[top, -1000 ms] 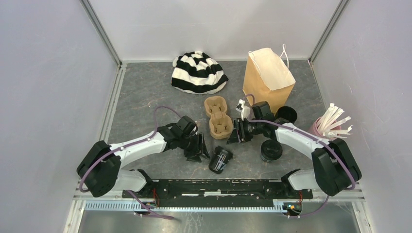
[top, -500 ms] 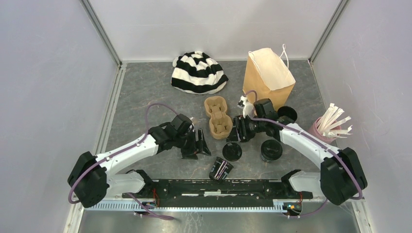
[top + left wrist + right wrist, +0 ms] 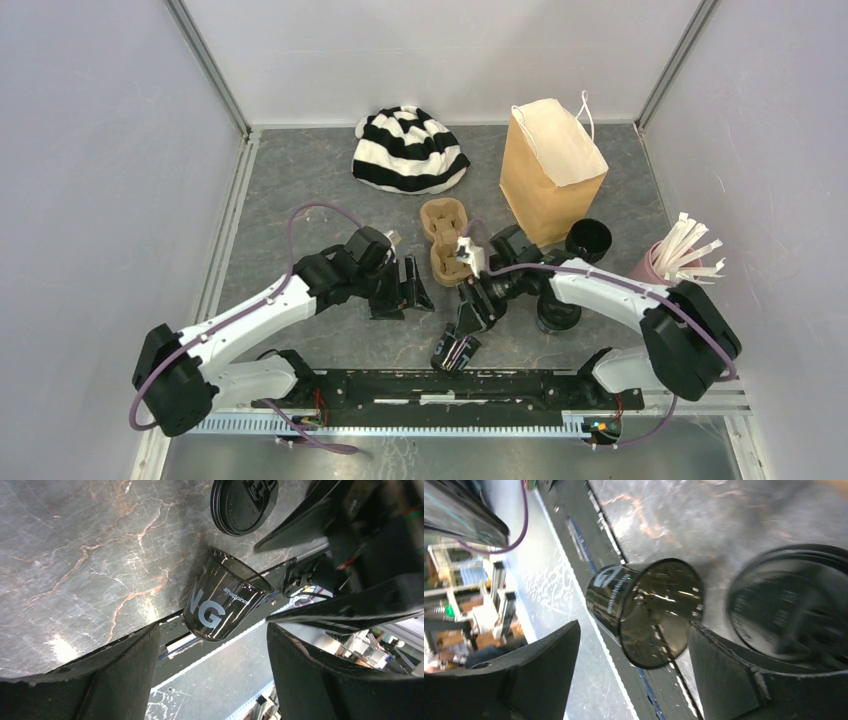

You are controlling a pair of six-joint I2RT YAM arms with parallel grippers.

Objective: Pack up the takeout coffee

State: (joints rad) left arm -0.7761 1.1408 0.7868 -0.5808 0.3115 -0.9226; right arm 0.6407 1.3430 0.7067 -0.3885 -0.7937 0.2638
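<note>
**Sam:** Where is the coffee?

**Me:** One tipped cup (image 3: 455, 351) lies on its side, closer to me than the cardboard tray (image 3: 447, 238). Its lid (image 3: 244, 502) is off and lies flat between that cup and the tray.

**Sam:** Are you holding anything?

**Me:** No. My left gripper (image 3: 403, 300) is spread wide just left of the tray, with nothing in it. My right gripper (image 3: 468, 322) is spread wide too, hanging over the lid and pointing at the tipped cup.

**Sam:** What is inside things?

**Me:** The pink cup (image 3: 652, 266), far right of the tray, holds white sticks (image 3: 690, 245). The paper bag (image 3: 550, 175) stands open behind and right of the tray. I can't see down to its bottom. An open cup (image 3: 588, 240) stands right of the tray, next to the bag.

**Sam:** Anything hard to see?

**Me:** Another black cup (image 3: 558, 314), right of the tray, is partly behind my right arm. The lid looks blurry in my right wrist camera.
</note>
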